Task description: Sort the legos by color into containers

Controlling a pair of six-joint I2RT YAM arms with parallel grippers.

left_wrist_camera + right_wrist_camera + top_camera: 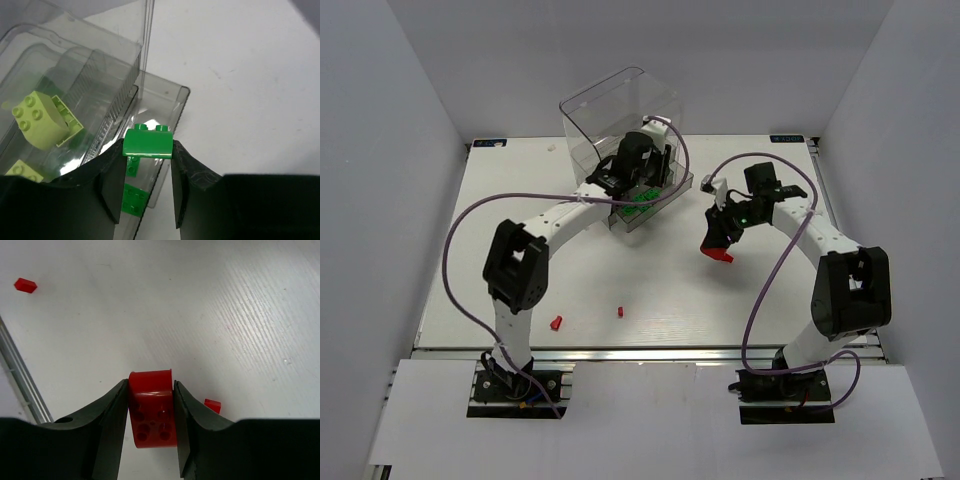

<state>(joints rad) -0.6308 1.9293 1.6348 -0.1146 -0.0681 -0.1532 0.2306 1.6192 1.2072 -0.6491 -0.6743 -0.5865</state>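
Btwn L fingers (110,192): green lego (148,144); R fingers (111,427): red (151,410).

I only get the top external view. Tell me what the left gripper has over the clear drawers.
Observer: The left gripper is shut on a bright green studded plastic brick, above the open clear plastic drawer.
Operator: Report what lies in there.
Observer: That drawer holds green bricks; a pale yellow-green two-by-two brick sits in the clear compartment beside it.
Operator: Now the right side.
Observer: The right gripper is shut on a red plastic brick, its hollow underside facing the wrist camera.
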